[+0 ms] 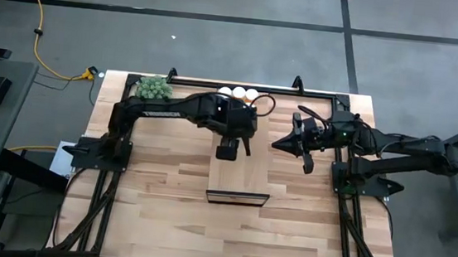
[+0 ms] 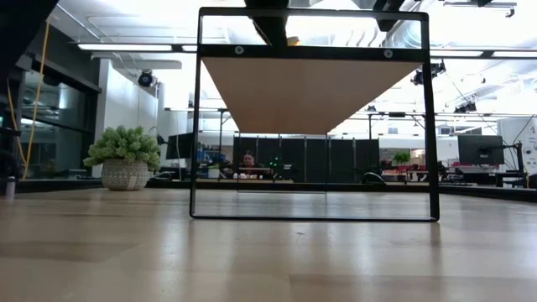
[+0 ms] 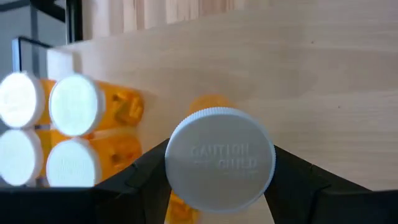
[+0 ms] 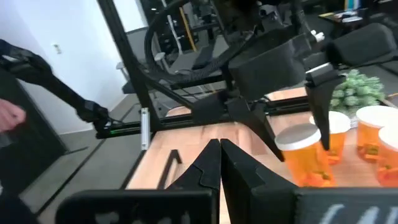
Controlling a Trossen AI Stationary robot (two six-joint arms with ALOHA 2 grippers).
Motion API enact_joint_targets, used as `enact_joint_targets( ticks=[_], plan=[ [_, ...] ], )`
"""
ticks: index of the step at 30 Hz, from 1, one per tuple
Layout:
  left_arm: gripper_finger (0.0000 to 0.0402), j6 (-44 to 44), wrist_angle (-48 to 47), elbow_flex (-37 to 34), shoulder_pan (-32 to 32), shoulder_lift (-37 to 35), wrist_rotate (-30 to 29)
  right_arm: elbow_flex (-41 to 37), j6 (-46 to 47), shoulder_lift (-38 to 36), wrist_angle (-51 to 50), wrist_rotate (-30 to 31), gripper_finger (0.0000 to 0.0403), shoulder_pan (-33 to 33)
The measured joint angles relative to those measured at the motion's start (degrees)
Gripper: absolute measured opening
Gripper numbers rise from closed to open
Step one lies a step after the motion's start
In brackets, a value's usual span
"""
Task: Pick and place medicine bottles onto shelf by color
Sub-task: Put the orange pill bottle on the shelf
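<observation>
A medicine bottle (image 3: 219, 155), orange with a white cap reading "CAUTION", sits pinched between the two dark fingers of the left end effector (image 1: 229, 142), which hangs over the far half of the shelf (image 1: 249, 180). In the right wrist view the same bottle (image 4: 303, 155) appears upright in that grip, above the pale board. Beside it, toward the shelf's far end, more bottles (image 3: 74, 109) stand in a tight group with their white caps showing; from above these show as a small row of white caps (image 1: 239, 91) near the desk's (image 1: 155, 214) back edge, just past the green plant (image 1: 153, 88).

The step in hand looks like the carry or the set-down of one bottle onto the shelf. Whether its base already touches the board is hard to judge, probably not quite. The next move calls for lowering it straight, clear of the grouped bottles, then spreading the fingers without tipping it.

The right end effector (image 1: 293, 142) waits beside the shelf, fingers pressed together and empty
</observation>
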Motion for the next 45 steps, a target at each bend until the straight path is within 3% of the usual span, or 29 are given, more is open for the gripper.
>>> enact_joint_targets(
  ticks=[5,33,45],
  plan=[
    [0.02,-1.9,-4.3,0.0,2.1,0.0,2.9,0.0,-1.0,0.0,0.0,1.1,0.0,0.3],
    [0.0201,0.5,-4.9,0.0,3.0,2.6,2.0,0.0,-0.7,0.0,-0.1,1.2,0.0,0.3],
    [0.0255,1.0,-3.8,0.0,3.8,2.6,0.5,0.0,-0.8,0.0,-0.1,1.2,0.0,0.3]
  ],
)
